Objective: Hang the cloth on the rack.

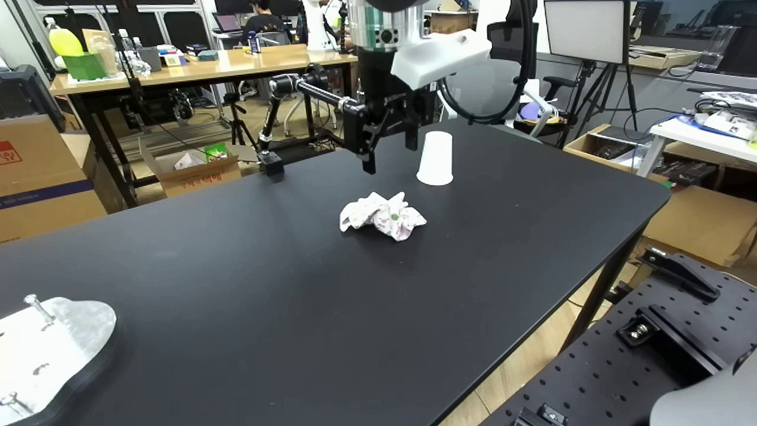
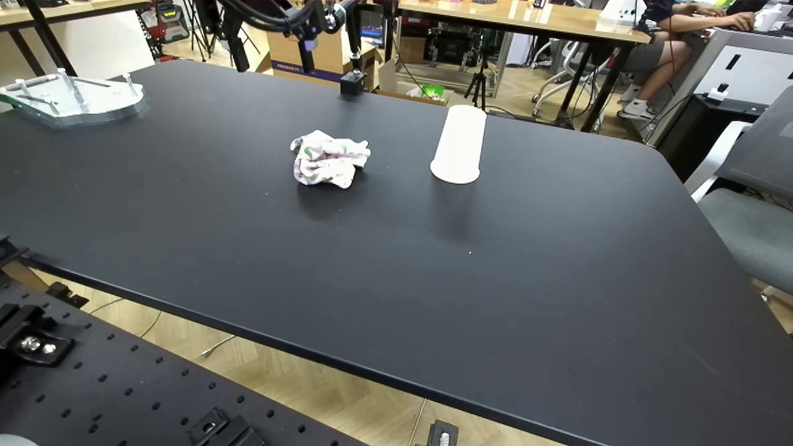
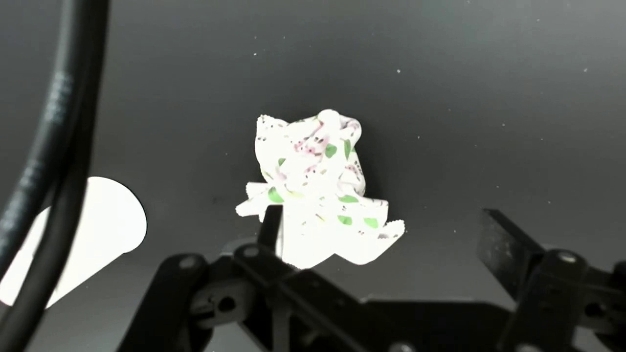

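A crumpled white cloth with green and pink print lies on the black table in both exterior views (image 1: 381,216) (image 2: 328,159). It also shows in the wrist view (image 3: 313,181). My gripper (image 1: 390,157) is open and empty, above the table and apart from the cloth. It also shows in an exterior view (image 2: 274,67). In the wrist view my gripper (image 3: 382,214) has its left finger overlapping the cloth's edge and its right finger over bare table. A pale board with upright pegs (image 1: 89,322) (image 2: 93,99) sits at one table end; I cannot tell whether it is the rack.
A tall white upturned cup (image 1: 436,158) (image 2: 460,145) stands near the cloth, partly behind my cable in the wrist view (image 3: 107,215). A black clamp with an arm (image 1: 271,163) (image 2: 353,82) is fixed at the table edge. A perforated platform (image 2: 142,384) lies across a gap.
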Tool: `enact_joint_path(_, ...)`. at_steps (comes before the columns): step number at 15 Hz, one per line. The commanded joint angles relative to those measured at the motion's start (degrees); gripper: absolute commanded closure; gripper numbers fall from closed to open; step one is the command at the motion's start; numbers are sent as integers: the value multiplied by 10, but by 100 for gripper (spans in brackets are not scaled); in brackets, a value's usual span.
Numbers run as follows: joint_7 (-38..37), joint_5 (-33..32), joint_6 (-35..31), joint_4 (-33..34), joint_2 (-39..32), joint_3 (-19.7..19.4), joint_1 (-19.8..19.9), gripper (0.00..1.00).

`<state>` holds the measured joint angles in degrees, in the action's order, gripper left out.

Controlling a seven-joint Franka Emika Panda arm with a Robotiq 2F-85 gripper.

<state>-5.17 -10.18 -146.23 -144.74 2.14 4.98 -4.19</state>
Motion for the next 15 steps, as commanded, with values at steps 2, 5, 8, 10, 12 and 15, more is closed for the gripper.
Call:
enact_joint_path(2, -99, -91, -64, -40, -20, -8, 12, 0)
enact_joint_path(5, -166, -170, -84, -47, -43, -26, 18, 0)
enact_joint_path(8, -196, -207, -89, -43, -72, -44, 15, 0)
enact_joint_path(10, -199, -211, -93, -36, -91, -54, 10, 0)
enact_joint_path(12, -195, -202, -101, -32, -106, -59, 3, 0)
enact_joint_path(15, -188, -188, -118, -21, -128, -63, -10, 0)
